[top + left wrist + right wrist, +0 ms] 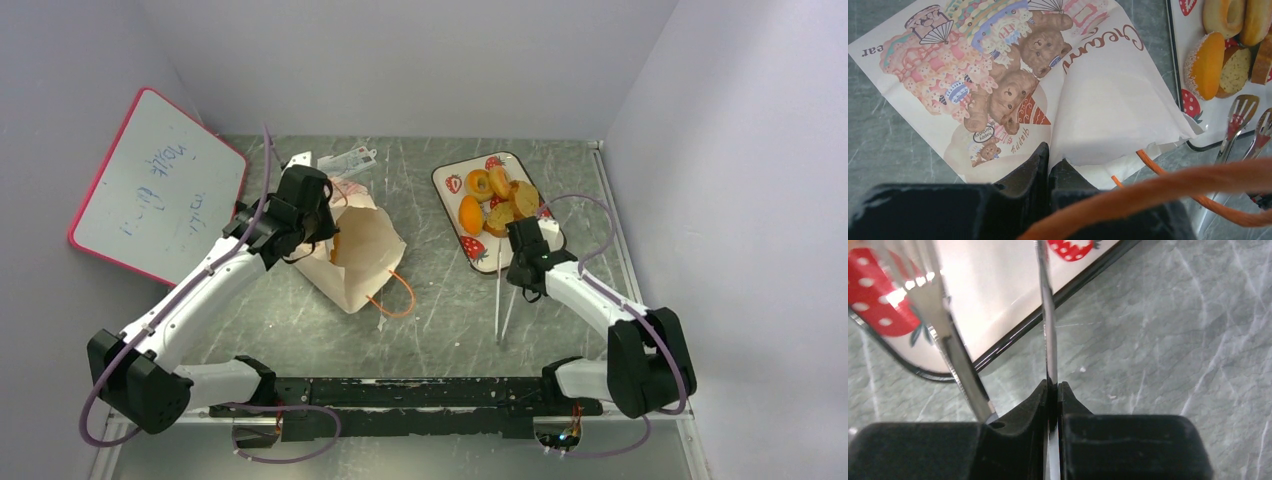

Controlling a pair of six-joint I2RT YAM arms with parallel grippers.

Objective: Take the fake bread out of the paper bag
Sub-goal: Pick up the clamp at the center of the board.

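Note:
The paper bag (pixel 362 258) lies on its side left of centre, its bear picture showing in the left wrist view (pixel 998 80). My left gripper (pixel 322 222) is shut on the bag's paper edge, the jaws (pixel 1049 156) pinching a fold. An orange cord handle (pixel 1173 190) crosses in front of the camera. Several fake bread pieces (pixel 495 198) lie on the strawberry tray (pixel 452 176): an orange bun (pixel 1205 65) and a bagel (pixel 1223 15) show there. My right gripper (pixel 520 238) is shut (pixel 1053 386) on one arm of metal tongs (pixel 1048 315) beside the tray (pixel 998 290). The bag's inside shows in the top view.
A pink-framed whiteboard (pixel 160 190) leans at the far left. A white tag card (pixel 347 158) lies behind the bag. The tongs' arms (pixel 499 300) stretch toward the near edge. Grey walls close the back and both sides.

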